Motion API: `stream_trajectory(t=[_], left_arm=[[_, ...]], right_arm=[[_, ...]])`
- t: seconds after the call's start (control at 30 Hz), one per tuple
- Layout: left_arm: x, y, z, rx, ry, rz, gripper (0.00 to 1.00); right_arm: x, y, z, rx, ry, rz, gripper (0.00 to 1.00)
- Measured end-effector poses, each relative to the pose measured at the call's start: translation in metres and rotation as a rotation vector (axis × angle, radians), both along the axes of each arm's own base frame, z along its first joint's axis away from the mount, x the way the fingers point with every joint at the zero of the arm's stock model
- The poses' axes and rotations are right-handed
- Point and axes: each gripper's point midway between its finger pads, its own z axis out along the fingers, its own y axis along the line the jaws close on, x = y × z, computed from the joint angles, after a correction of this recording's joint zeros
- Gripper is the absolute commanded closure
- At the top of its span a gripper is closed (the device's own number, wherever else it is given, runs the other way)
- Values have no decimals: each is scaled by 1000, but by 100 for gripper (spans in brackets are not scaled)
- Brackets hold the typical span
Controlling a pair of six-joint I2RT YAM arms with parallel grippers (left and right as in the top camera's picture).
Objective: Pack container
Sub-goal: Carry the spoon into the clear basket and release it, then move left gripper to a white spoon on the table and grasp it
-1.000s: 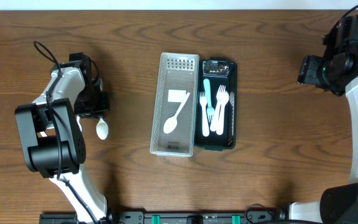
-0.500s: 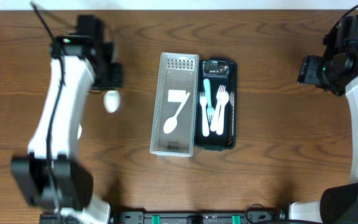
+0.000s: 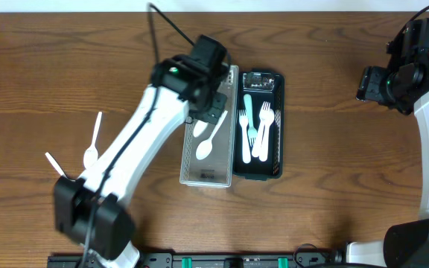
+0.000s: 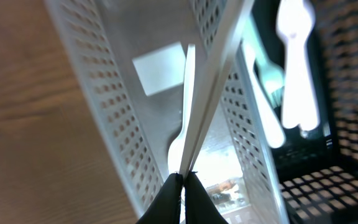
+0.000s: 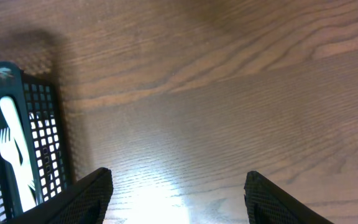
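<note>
Now left hand [image 4: 183, 177] pinches one spoon [image 4: 215, 87] above the white basket [image 4: 117, 124] — another spoon [image 3: 205, 147] lies inside — right hand [image 5: 176, 186] apart.

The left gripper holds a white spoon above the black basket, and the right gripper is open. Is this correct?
Not quite. The left gripper holds the white spoon above the white basket, not the black basket, as the overhead view shows. The right gripper is open.

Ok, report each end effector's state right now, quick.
Left end effector: closed on a white spoon.
Right end effector: open, holding nothing.
</note>
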Motion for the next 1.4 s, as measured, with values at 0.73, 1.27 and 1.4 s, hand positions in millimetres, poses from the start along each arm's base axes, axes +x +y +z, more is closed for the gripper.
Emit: stream_trajectory(t=[0.73,1.27,1.4], left_arm=[[6,39,14,90,-54,45,32],[13,323,44,106,-141,738,20],[9,343,-22,88,-3,763,20]], right_arm=[[-3,0,-2,-5,16,15,27],[-3,0,-2,-8,18,23,24],[-3,0,-2,-9,17,23,24]])
